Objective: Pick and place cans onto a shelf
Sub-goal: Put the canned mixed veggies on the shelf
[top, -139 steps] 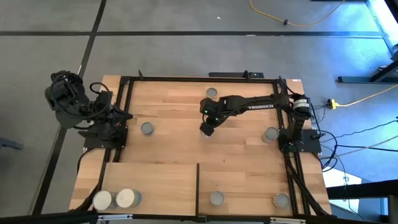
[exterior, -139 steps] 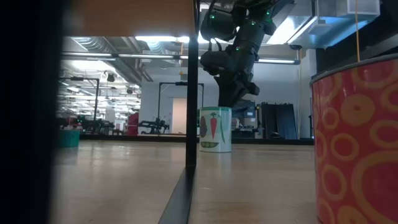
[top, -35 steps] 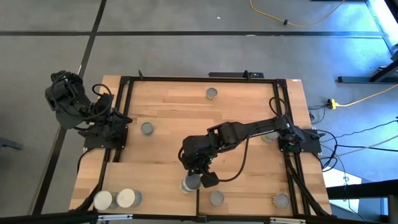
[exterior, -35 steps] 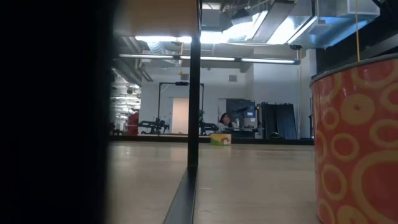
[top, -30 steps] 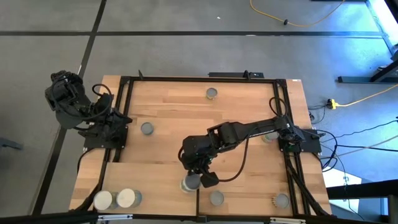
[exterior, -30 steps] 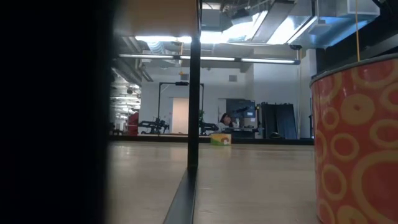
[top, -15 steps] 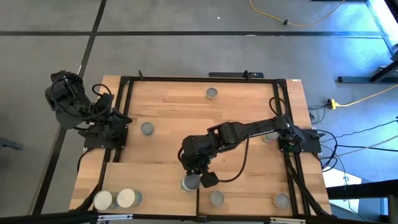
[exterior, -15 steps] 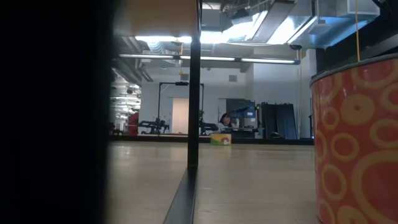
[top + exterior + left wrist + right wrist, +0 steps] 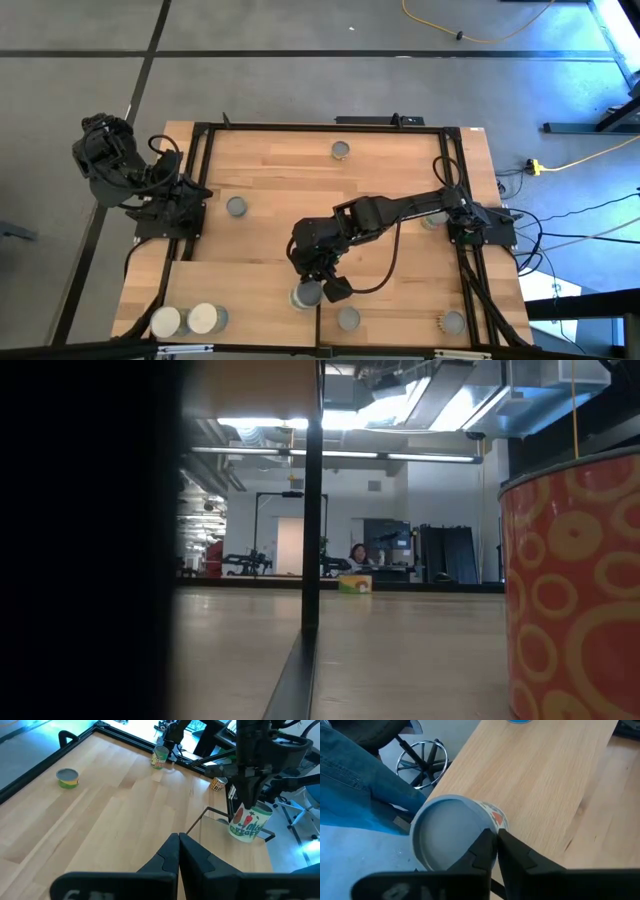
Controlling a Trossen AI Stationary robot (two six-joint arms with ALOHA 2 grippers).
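Right tool (image 9: 494, 839) is reaching over the shelf (image 9: 250, 285) at the bench's (image 9: 300, 180) 6 o'clock side; its fingers are pinching the rim of a vegetable-printed can (image 9: 303, 297), which is standing just beside the shelf's black upright edge (image 9: 318, 325) and appears to be resting on the board.

Left tool (image 9: 177, 842) is waiting off the 9 o'clock edge, fingers pressed together, carrying nothing.

Progress, as judged:
- The shelf is already holding two whitish-topped cans (image 9: 185, 320) at 7 o'clock.
- The gripped can is awaiting release.
- Five are remaining on the bench: a grey-topped can just past the upright edge; a patterned can at 5 o'clock; one (image 9: 340, 150) at 12 o'clock; one (image 9: 236, 207) towards 9 o'clock; one (image 9: 433, 218) at 3 o'clock, partly hidden by the right arm.

The task is not yet halfway.
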